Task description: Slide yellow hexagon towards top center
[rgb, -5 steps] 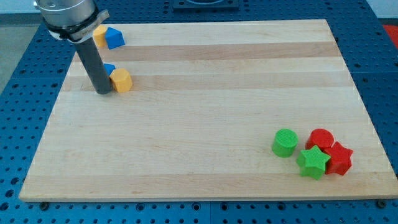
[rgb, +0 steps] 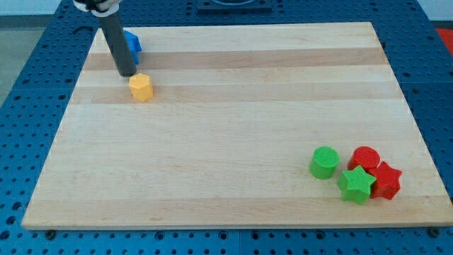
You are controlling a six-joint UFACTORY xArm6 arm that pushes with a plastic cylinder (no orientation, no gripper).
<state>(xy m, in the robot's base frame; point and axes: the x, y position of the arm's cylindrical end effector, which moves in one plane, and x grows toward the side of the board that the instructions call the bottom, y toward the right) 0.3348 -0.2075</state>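
Observation:
The yellow hexagon (rgb: 141, 86) lies on the wooden board (rgb: 233, 120) near the upper left. My tip (rgb: 127, 74) is just above and to the left of it, close to it or touching; I cannot tell which. The dark rod rises from there to the view's top left. Two blue blocks show partly behind the rod, near the board's top edge.
At the lower right sits a cluster: a green cylinder (rgb: 324, 162), a green star (rgb: 356, 184), a red cylinder (rgb: 366, 158) and a red star (rgb: 386, 180). The board rests on a blue perforated table (rgb: 28, 106).
The rod has moved up and right, from the hexagon's left side to its upper left. The hexagon has shifted slightly up and right. A second yellow block no longer shows, and a small blue one has moved up.

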